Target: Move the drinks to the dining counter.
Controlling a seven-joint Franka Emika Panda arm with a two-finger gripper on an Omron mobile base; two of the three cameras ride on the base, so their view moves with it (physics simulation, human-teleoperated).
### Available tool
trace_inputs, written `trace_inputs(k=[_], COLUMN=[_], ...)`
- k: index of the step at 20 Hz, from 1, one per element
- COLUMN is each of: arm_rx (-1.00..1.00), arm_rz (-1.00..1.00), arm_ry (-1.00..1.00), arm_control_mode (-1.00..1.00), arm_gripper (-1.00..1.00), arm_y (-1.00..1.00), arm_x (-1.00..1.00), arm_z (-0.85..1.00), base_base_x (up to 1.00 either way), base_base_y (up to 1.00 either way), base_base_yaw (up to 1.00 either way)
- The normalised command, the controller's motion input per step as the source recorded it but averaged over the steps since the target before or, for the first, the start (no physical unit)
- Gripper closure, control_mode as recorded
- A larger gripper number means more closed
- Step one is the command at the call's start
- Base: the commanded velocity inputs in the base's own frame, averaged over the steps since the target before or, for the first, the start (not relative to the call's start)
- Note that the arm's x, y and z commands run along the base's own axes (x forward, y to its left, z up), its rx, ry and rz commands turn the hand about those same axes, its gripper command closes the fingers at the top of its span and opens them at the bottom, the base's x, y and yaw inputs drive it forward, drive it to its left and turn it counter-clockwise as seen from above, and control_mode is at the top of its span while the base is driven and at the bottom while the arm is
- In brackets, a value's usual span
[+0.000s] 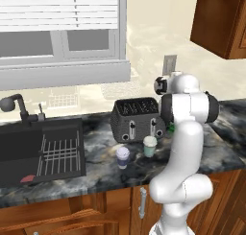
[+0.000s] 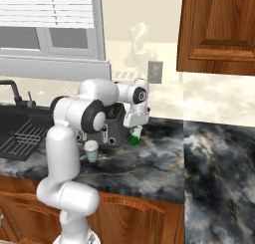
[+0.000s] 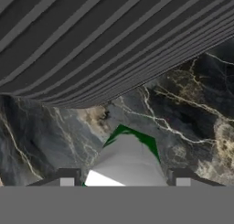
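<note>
Two cups before the toaster, bottle at its right end.

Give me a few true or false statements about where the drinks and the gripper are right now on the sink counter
1. The gripper is shut on the green bottle beside the toaster. True.
2. The purple-blue cup lies in the sink. False: it stands on the counter in front of the toaster.
3. The pale green cup stands upright, lid on. True.
4. Both cups are stacked. False: they stand side by side, apart.
</note>
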Motion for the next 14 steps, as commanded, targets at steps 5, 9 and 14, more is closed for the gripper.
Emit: trace_inputs(k=[5,9,14], arm_rx=[-0.01,-0.05,-0.01], arm_rz=[-0.02,-0.03,-0.08], arm_ry=[-0.21,-0.25,-0.09], arm_control_mode=[-1.00,-1.00,-1.00], arm_gripper=[1.00,1.00,1.00], arm_y=[0.07,0.16,0.05], arm_x=[-0.92,-1.00,-0.82], arm_z=[0.22,0.06,0.46], base_base_x=[0.00,0.00,0.00], base_base_y=[0.00,0.00,0.00], base_base_yaw=[0.00,0.00,0.00])
